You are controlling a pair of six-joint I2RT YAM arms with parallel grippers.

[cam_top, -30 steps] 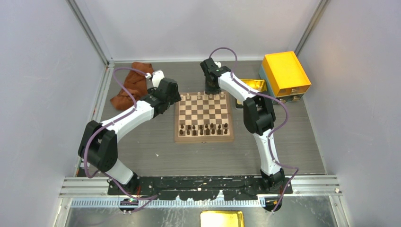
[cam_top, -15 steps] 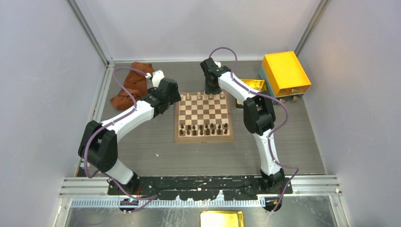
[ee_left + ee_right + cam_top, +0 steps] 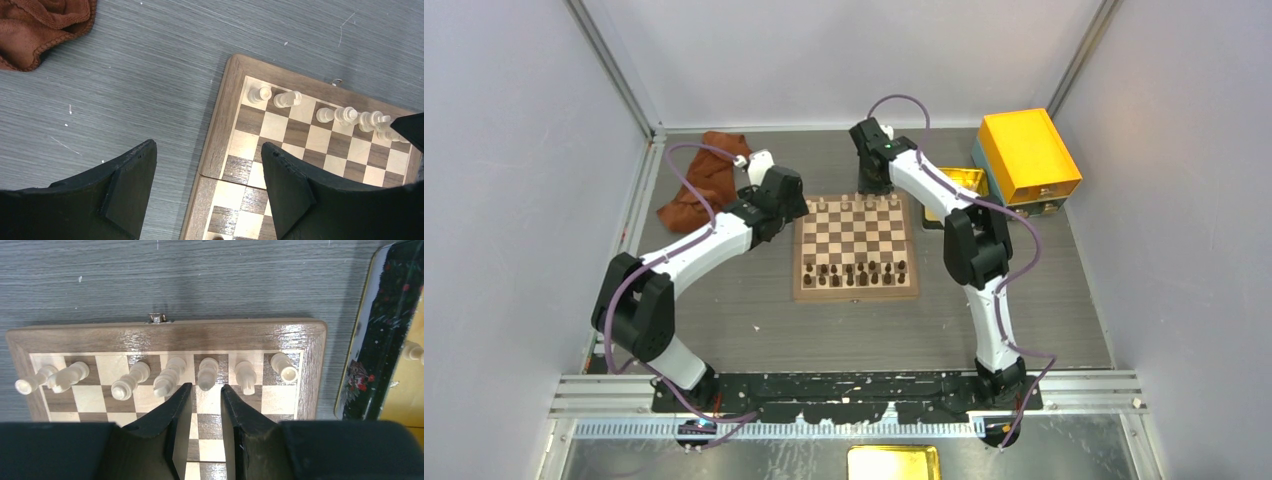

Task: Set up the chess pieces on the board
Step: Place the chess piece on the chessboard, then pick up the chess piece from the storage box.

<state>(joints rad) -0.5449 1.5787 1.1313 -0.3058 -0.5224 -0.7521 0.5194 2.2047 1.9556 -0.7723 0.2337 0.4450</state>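
Observation:
The board (image 3: 856, 294) lies mid-table. Several cream chess pieces (image 3: 856, 203) stand along its far row, seen too in the left wrist view (image 3: 287, 99). In the right wrist view one cream piece (image 3: 208, 372) stands just at the tips of my right gripper (image 3: 206, 387), whose jaws are a little apart with a gap on both sides of it. That gripper (image 3: 874, 185) hovers at the board's far edge (image 3: 165, 332). My left gripper (image 3: 208, 147) is wide open and empty over the board's left border (image 3: 220, 125), at its far left corner (image 3: 792, 200).
Dark chessmen (image 3: 854, 272) fill the near rows. An orange-yellow box (image 3: 1027, 155) and a shallow tray (image 3: 954, 185) sit at the far right; the tray (image 3: 380, 330) holds a cream piece (image 3: 412, 351). A brown cloth (image 3: 704, 185) lies at the far left.
My right arm has stayed over the board at its far edge. The left arm has hardly moved. No pieces have moved.

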